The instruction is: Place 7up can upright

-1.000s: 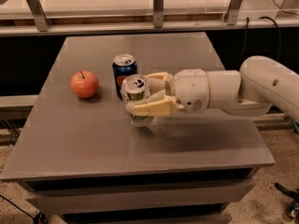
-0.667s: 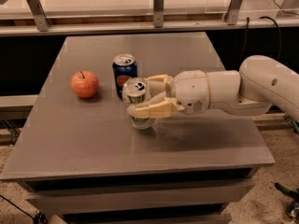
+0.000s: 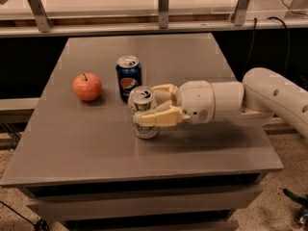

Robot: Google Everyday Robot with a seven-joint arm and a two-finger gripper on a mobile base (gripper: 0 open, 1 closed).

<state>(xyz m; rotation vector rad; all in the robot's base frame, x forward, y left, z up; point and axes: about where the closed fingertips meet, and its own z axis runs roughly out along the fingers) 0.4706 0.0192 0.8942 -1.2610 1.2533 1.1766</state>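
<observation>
The end effector (image 3: 148, 105) reaches in from the right, low over the middle of the tabletop (image 3: 91, 150), and it is letting go of the 7up can (image 3: 142, 98): one pale finger (image 3: 159, 118) crosses the can's near side and the other (image 3: 161, 89) sits behind it, with the can's body between them. The can's long axis runs close to vertical, pull-tab top up, so it stands square to the arm, which comes in nearly level. Its base is at the tabletop or just off it (the shadow under it makes it hard to say which). The can sits at the far left tip of the end effector, so the way out is back to the right. Just behind and left of it stands the Pepsi can (image 3: 128, 78), near but apart, and the apple (image 3: 87, 86) lies further left, well clear. In my judgement the placing is nearly done: what remains is to finish spreading the fingers and draw away level, without nudging the can over or into the Pepsi can.
</observation>
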